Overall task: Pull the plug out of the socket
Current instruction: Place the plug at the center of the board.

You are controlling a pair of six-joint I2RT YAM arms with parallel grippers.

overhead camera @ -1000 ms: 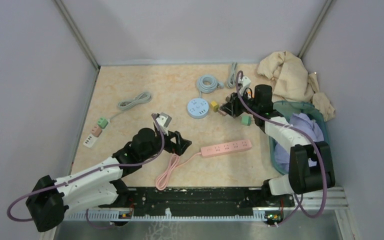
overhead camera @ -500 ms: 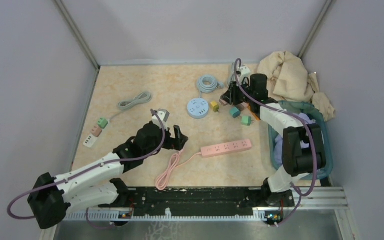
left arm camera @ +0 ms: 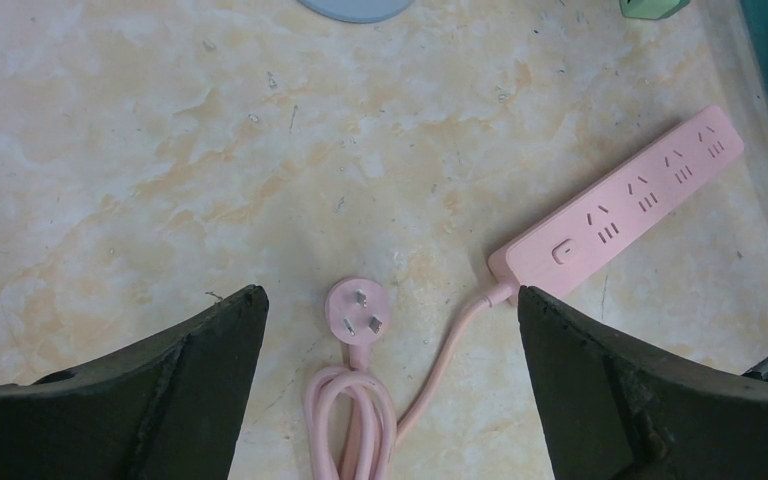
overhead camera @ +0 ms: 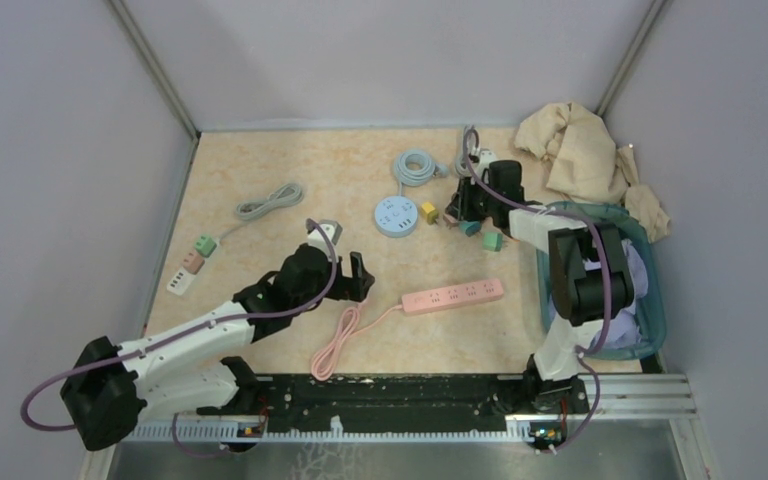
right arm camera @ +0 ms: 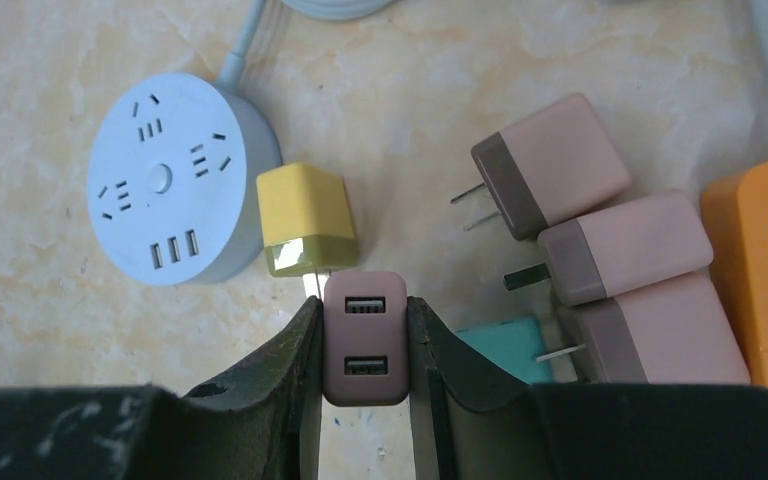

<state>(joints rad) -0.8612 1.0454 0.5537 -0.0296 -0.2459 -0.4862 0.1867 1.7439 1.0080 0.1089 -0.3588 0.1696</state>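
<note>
My right gripper (right arm camera: 363, 302) is shut on a dusky-pink plug (right arm camera: 365, 345) with two USB ports facing the camera; its prongs are hidden. It hangs just above the table beside a yellow plug (right arm camera: 307, 215) and the round pale-blue socket (right arm camera: 170, 180), whose slots hold nothing. An orange socket (right arm camera: 760, 260) shows at the right edge. In the top view the right gripper (overhead camera: 460, 212) sits by the round socket (overhead camera: 396, 215). My left gripper (left arm camera: 390, 295) stands open above the pink cable's plug (left arm camera: 360, 308), near the pink power strip (left arm camera: 625, 205).
Three loose pink plugs (right arm camera: 550, 165) and a teal one (right arm camera: 505, 345) lie right of the held plug. A teal basket (overhead camera: 650, 310) with cloth stands at the right, beige cloth (overhead camera: 580, 150) behind it. A grey cable (overhead camera: 270, 202) and small plugs (overhead camera: 192, 262) lie at the left.
The right gripper has come down toward the table, still gripping the plug. The left gripper has sunk slightly.
</note>
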